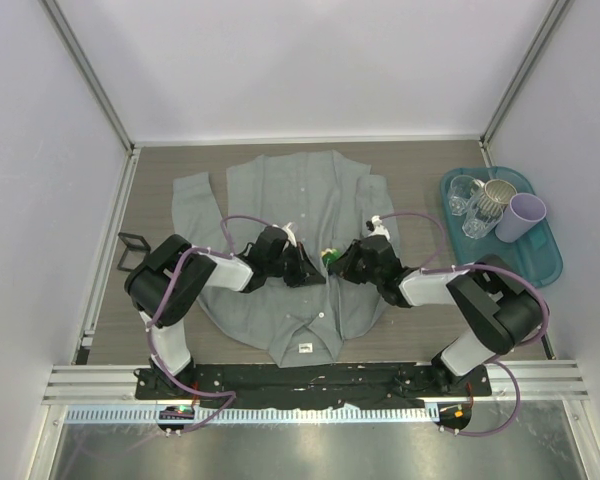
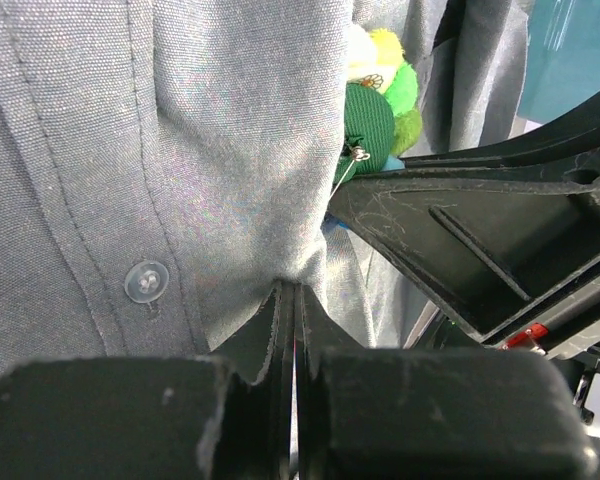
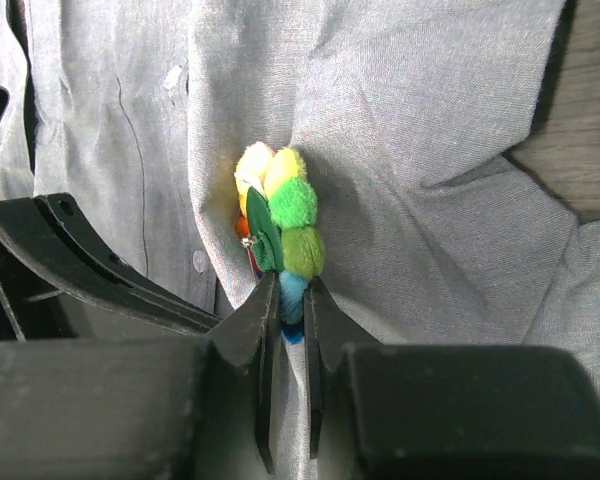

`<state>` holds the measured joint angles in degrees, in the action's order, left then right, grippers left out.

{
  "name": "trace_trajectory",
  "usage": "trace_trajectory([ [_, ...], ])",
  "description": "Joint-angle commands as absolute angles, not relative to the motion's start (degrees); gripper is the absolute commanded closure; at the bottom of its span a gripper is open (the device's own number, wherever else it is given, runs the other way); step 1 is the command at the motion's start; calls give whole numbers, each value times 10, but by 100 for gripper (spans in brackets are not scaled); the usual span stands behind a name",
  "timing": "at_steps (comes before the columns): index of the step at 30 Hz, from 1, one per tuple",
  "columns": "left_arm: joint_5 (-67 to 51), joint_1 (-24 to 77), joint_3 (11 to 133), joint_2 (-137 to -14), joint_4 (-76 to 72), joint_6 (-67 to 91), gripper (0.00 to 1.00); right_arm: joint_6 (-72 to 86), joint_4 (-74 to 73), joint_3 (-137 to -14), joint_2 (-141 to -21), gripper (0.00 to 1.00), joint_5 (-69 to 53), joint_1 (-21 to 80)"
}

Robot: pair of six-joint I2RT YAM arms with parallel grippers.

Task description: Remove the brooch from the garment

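The grey garment [image 1: 280, 190] lies flat on the table, collar toward the arm bases. Pinned near its button placket is the brooch [image 1: 332, 257], a small flower of yellow, green and blue fluffy petals [image 3: 295, 215], standing on edge on a raised fold. My right gripper [image 3: 292, 282] is shut on the brooch, its jaws pressing the blue lower petals from both sides. My left gripper [image 2: 296, 288] is shut on a pinched ridge of the garment [image 2: 220, 150] just beside the brooch [image 2: 375, 110]. The two grippers nearly touch over the shirt's middle [image 1: 320, 265].
A teal tray [image 1: 550, 255] with glasses and cups stands at the right. A small black frame [image 1: 132, 250] lies left of the shirt. A white button [image 2: 146, 281] sits close to the left jaws. The white collar label [image 1: 306, 348] faces the bases.
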<state>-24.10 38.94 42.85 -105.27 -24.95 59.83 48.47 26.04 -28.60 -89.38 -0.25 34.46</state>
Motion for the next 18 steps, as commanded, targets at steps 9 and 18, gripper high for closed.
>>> trace_trajectory([
  [9, -265, 372, 448, -983, -217, 575, 74, 460, 390, -251, -911, 99, -34, 348],
  [18, -225, 345, 536, -978, -42, 450, 63, 464, 413, -248, -917, 99, -45, 347],
])
